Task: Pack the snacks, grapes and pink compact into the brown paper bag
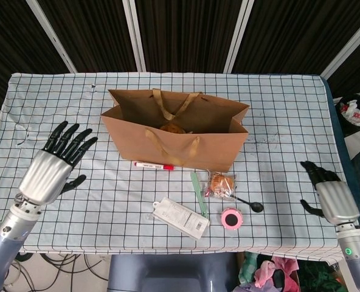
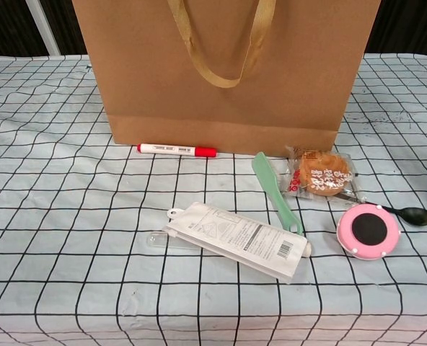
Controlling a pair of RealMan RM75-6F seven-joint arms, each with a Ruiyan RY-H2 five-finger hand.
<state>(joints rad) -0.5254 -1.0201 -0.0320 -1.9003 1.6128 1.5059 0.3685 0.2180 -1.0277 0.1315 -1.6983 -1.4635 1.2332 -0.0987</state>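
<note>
The brown paper bag (image 1: 186, 143) (image 2: 228, 72) stands open in the middle of the table, and something orange-brown shows inside it (image 1: 173, 128). In front of it lies a wrapped snack (image 1: 221, 185) (image 2: 322, 175). The pink compact (image 1: 231, 218) (image 2: 368, 231) sits nearer the front edge. My left hand (image 1: 51, 166) hovers at the table's left, fingers spread, holding nothing. My right hand (image 1: 329, 193) is at the right edge, fingers apart and empty. Neither hand shows in the chest view. No grapes are visible.
A red-capped marker (image 1: 154, 165) (image 2: 176, 150) lies at the bag's foot. A green plastic tool (image 1: 198, 193) (image 2: 275, 191), a black spoon (image 1: 252, 205) (image 2: 410, 214) and a white packet (image 1: 181, 217) (image 2: 235, 238) lie near the snack. The checked tablecloth (image 1: 277, 109) covers the table.
</note>
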